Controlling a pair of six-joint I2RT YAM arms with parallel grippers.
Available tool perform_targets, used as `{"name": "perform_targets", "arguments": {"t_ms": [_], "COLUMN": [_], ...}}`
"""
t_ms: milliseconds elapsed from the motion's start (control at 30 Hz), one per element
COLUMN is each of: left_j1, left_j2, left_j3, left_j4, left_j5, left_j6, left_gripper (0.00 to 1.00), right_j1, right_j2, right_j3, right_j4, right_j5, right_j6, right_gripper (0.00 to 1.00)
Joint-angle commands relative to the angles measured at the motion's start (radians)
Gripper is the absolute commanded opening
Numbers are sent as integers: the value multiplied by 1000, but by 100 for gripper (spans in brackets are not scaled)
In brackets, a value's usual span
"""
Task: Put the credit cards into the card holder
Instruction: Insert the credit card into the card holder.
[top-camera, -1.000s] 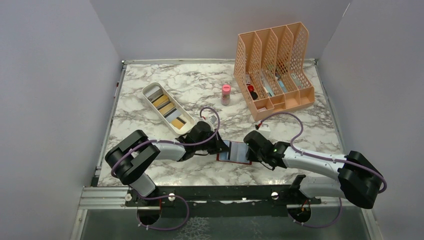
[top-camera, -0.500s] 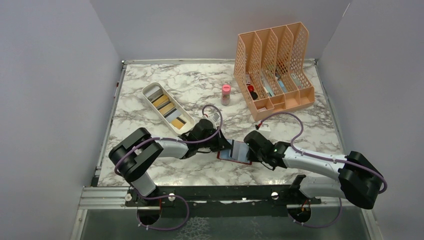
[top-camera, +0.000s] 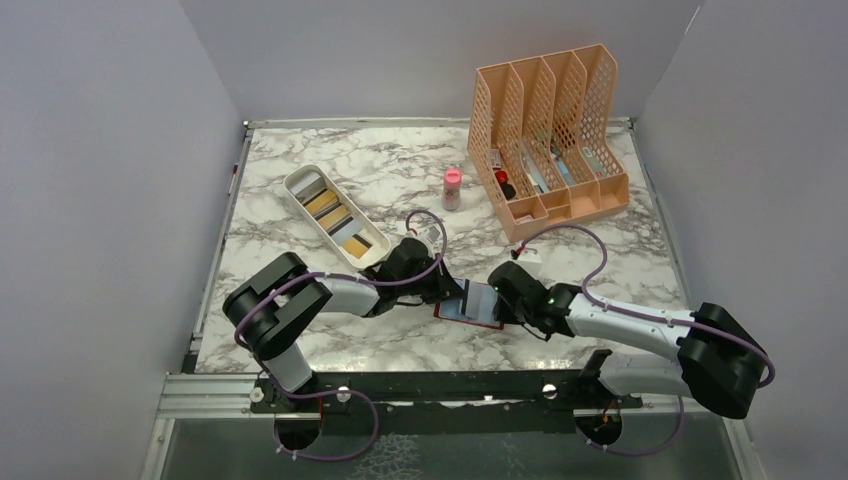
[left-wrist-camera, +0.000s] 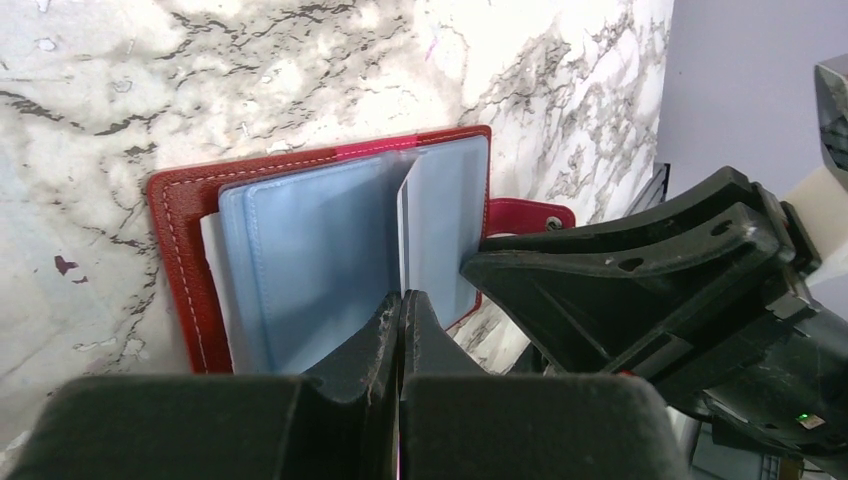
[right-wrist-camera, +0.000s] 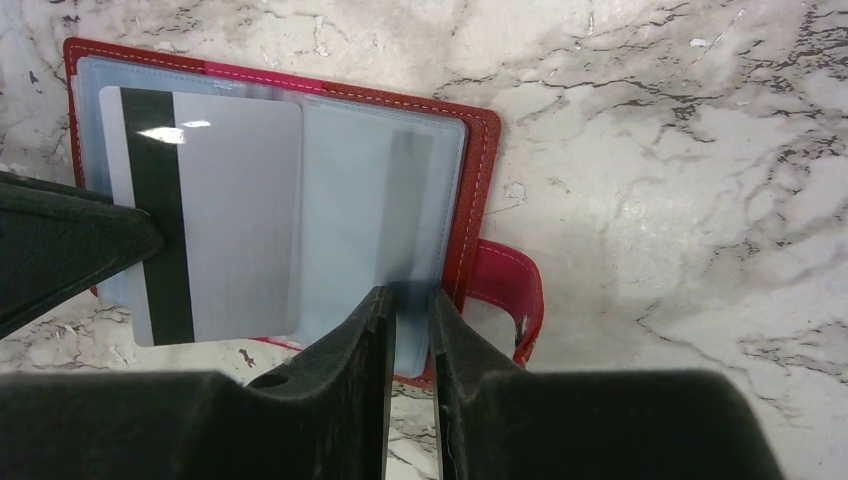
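L pincer (left-wrist-camera: 400, 298) has edged fwd, clamping credit card (right-wrist-camera: 230, 210) over card holder (right-wrist-camera: 480, 160) whose sleeve (right-wrist-camera: 370, 200) R pincer (right-wrist-camera: 405, 295) nips; card not in yet, more in tray (top-camera: 297, 180) nearby.

So the holder (top-camera: 468, 306) lies on the table (top-camera: 600, 250) up front, with a card (right-wrist-camera: 215, 215) over its left side. Left gripper (top-camera: 452, 292) is on its left, right gripper (top-camera: 497, 300) on its right. Tray (top-camera: 335, 216) sits behind-left, bottle (top-camera: 452, 188) behind, rack (top-camera: 545, 130) back right.

A lab test booth: plain grey walls (top-camera: 110, 150) box in a marble-print table (top-camera: 400, 170) with a metal mounting rail (top-camera: 430, 386).
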Motion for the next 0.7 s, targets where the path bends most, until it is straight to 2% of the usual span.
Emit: {"name": "perform_targets", "arguments": {"t_ms": [0, 667], "left_j1": [-3, -4], "left_j2": [29, 60], "left_j3": [-7, -30], "left_j4": [30, 11], "left_j5": [-2, 28], "left_j6": [8, 5], "left_gripper": [0, 0], "right_j1": [1, 1], "right_j2": [-13, -20], "right_j3": [-14, 16], "right_j4": [-36, -63], "right_j5": [13, 36], "right_j6": [5, -1], "right_gripper": [23, 26]}}
